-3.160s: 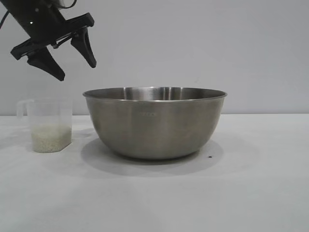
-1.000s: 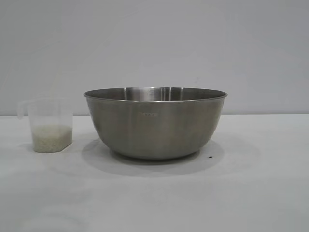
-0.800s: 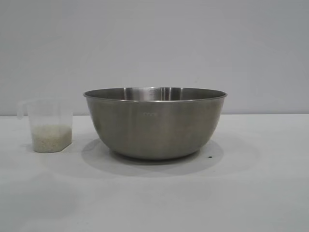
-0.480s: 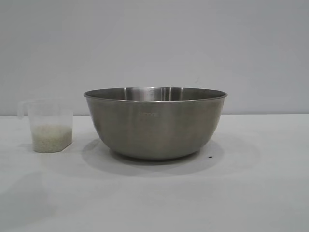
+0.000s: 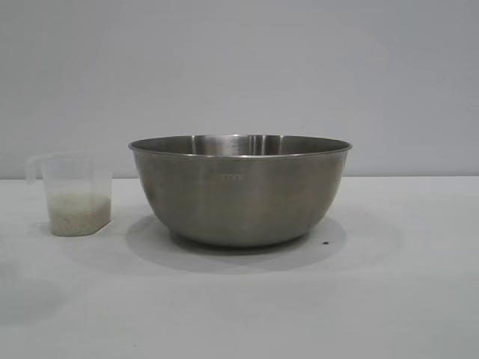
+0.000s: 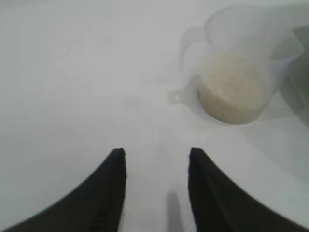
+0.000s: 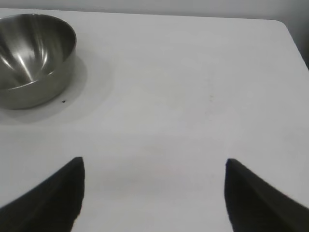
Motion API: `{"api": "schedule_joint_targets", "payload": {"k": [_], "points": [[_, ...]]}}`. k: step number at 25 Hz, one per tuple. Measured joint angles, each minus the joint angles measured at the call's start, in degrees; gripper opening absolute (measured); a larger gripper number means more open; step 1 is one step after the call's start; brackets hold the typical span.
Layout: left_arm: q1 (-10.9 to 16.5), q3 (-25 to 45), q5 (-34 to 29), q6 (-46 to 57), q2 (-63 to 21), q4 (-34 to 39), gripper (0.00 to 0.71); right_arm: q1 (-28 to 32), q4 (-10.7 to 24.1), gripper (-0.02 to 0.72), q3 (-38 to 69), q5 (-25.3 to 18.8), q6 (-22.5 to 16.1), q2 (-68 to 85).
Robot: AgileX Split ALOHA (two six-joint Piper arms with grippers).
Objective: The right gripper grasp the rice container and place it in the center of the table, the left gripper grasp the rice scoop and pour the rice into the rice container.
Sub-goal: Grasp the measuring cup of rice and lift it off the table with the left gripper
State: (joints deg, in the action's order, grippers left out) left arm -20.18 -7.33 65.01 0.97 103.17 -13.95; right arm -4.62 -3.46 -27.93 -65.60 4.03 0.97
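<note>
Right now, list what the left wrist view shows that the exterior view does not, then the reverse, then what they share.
Only the left wrist view shows the left gripper, its two black tapering fingers parted with nothing between them, low over the table short of the cup. Only the exterior view shows the whole large round stainless-steel bowl, standing upright beside the cup. Both show the small translucent plastic measuring cup with a side handle, upright, with off-white rice in its lower part, and the plain white tabletop.

Even, diffuse overhead light; soft shadow around the bowl point(image 5: 239, 191). Left wrist view blurred; cup point(image 6: 239, 72) out of focus.
</note>
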Motion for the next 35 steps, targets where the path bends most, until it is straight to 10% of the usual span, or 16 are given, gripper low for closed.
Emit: {"api": "schedule_joint_targets", "payload": {"k": [35], "points": [[1.69,-11.14,0.14,-7.99,6.05,1.65,0.259,0.00,0.00,0.535,0.00,0.00,0.00,0.00]]}}
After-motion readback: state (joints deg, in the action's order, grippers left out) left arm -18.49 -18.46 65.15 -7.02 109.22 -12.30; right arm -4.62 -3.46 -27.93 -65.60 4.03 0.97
